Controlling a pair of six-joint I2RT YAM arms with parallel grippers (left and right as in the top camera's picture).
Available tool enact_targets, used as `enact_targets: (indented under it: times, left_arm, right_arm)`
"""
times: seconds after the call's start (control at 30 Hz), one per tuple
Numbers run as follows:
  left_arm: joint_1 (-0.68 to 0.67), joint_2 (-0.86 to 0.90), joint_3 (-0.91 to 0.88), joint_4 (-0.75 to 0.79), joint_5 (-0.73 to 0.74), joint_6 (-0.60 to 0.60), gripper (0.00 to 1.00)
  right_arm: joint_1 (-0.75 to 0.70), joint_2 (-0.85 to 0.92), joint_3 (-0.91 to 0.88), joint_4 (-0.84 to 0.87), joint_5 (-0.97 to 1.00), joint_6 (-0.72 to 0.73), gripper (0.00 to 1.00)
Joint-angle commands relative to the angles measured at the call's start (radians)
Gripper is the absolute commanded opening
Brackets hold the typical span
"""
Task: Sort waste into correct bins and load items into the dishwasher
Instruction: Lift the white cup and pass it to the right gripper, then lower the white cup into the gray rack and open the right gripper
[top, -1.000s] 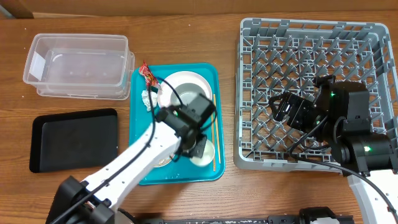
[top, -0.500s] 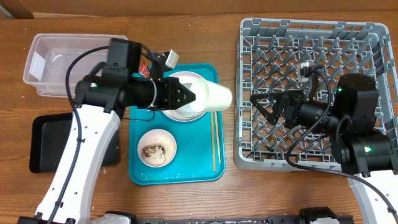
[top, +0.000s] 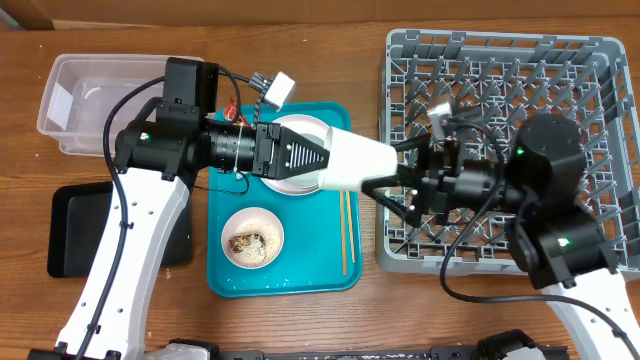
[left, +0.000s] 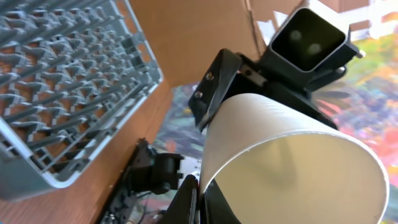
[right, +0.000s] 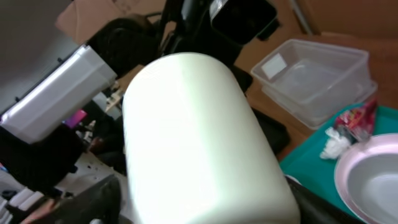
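Shifted rightward since 0.5 s ago, the white cup (top: 355, 160) lies level in your left jaws' grip over the teal tray's (top: 310, 262) right edge, long axis pointing into your right jaws, spread open beside the dish rack (top: 600, 60)

Overhead straight down on table (top: 300, 60), both wrist views close, facing each other, sharing the white cup (top: 352, 160)

Cannot see most of the plate (top: 300, 124) under the left gripper (top: 322, 160) and white cup (top: 352, 165). Cannot make out the red wrapper (top: 231, 112) behind cables (top: 245, 90). Cannot tell whether the right gripper (top: 385, 170) touches the white cup. Cannot see the rack (top: 500, 40) corner toward the table's front right, under the right arm (top: 560, 240).
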Motion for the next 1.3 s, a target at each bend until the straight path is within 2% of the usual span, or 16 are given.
enact_targets:
  times: [0.0,0.13,0.2,0.23,0.27,0.33,0.37,0.4,0.5,0.73,1.0,1.1,1.27]
  left_arm:
    - [-0.002,0.0,0.008,0.006,0.033,0.026,0.04]
    - [-0.002,0.0,0.008,0.006,0.018,0.026,0.04]
    - [-0.002,0.0,0.008,0.006,0.014,0.026,0.06]
    - [-0.002,0.0,0.008,0.006,0.014,0.026,0.15]
    - [-0.002,0.0,0.008,0.006,0.014,0.026,0.31]
    - [-0.002,0.0,0.008,0.007,0.001,0.026,0.81]
    - [-0.002,0.0,0.008,0.007,-0.01,0.025,0.96]
    - [-0.001,0.0,0.008,0.007,-0.024,0.022,1.0]
    - [0.001,0.0,0.008,0.007,-0.074,0.022,1.0]
    - [0.002,0.0,0.008,0.006,-0.298,0.021,1.0]
    - [0.002,0.0,0.008,0.007,-0.353,0.022,1.0]
    - [0.002,0.0,0.008,0.007,-0.354,0.022,1.0]
    - [0.002,0.0,0.008,0.007,-0.354,0.022,1.0]
  right_arm:
    - [0.026,-0.003,0.025,0.043,-0.036,0.003,0.74]
    - [0.025,-0.003,0.025,0.067,-0.035,0.014,0.73]
    - [0.025,-0.003,0.025,0.066,-0.035,0.014,0.66]
    - [0.025,-0.003,0.025,0.062,-0.035,0.014,0.65]
    - [0.025,-0.003,0.025,0.061,-0.034,0.014,0.63]
    - [0.025,-0.005,0.025,0.039,-0.001,0.013,0.63]
    - [0.025,-0.006,0.025,0.019,0.027,0.011,0.63]
    - [0.025,-0.012,0.025,-0.01,0.071,-0.001,0.63]
    - [0.025,-0.036,0.025,-0.101,0.224,-0.018,0.61]
    - [-0.021,-0.123,0.025,-0.341,0.566,-0.021,0.59]
    - [-0.061,-0.114,0.026,-0.622,1.01,0.019,0.59]
    - [-0.061,-0.086,0.032,-0.681,1.088,0.048,0.59]
    - [-0.056,0.016,0.035,-0.769,1.072,0.047,0.58]
